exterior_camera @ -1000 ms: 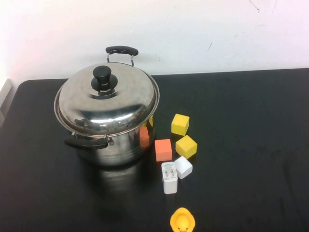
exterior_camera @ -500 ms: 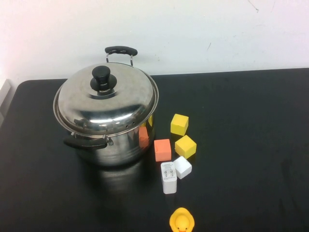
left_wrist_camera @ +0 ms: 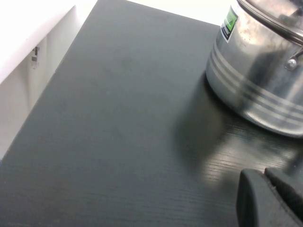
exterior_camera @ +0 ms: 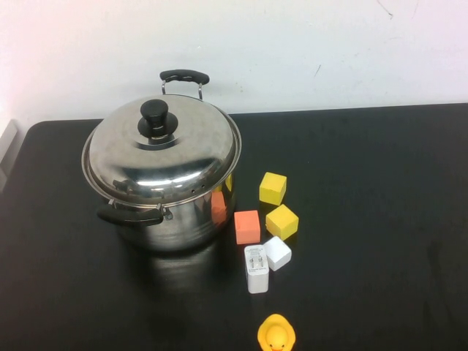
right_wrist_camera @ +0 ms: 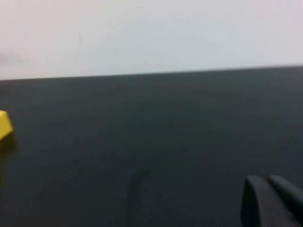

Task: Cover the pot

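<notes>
Almost nothing differs from the earlier pictures. The pot (exterior_camera: 164, 197), its lid (exterior_camera: 161, 150) and the blocks sit a hair to the right of and below their places half a second ago, matching the earliest picture again.

A large, shiny stainless-steel pot (exterior_camera: 175, 219) stands upright on the left half of a black table (exterior_camera: 365, 183), close to the table's far edge and the white wall behind it. A domed steel lid (exterior_camera: 161, 150) with a round black knob (exterior_camera: 154, 115) at its centre sits on the pot's rim, fully closing it. The pot has two black side handles: one (exterior_camera: 184, 76) rises at the far side, above the lid's edge, and the other (exterior_camera: 130, 216) juts out at the near left. In the left wrist view, the pot's wall (left_wrist_camera: 255, 80) shows horizontal bands near its base and a small green label near its rim.

The left gripper (left_wrist_camera: 270, 198) is well above the bare table near the pot. The right gripper (right_wrist_camera: 272, 201) is well above the table, well away from the pot.
</notes>
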### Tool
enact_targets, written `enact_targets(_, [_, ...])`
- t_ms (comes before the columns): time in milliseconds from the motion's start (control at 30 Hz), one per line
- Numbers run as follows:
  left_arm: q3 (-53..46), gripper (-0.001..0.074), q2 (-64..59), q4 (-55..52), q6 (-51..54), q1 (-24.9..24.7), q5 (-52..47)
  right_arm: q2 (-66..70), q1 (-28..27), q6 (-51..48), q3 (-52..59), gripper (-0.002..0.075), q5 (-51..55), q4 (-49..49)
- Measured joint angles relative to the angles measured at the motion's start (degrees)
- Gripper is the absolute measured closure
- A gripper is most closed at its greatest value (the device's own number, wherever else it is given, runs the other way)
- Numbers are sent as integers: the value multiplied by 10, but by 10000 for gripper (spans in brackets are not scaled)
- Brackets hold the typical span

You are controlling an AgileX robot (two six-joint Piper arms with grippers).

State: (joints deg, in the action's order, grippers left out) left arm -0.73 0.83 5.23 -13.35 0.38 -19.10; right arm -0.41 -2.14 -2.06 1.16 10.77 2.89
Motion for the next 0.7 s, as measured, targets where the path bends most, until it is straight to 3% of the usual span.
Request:
enact_targets(200, [0, 737, 0, 0, 0, 0, 0, -2, -2, 127, 4, 726, 20, -84])
enact_targets(700, [0, 736, 0, 0, 1, 0, 0, -2, 48, 146, 2, 727, 79, -108])
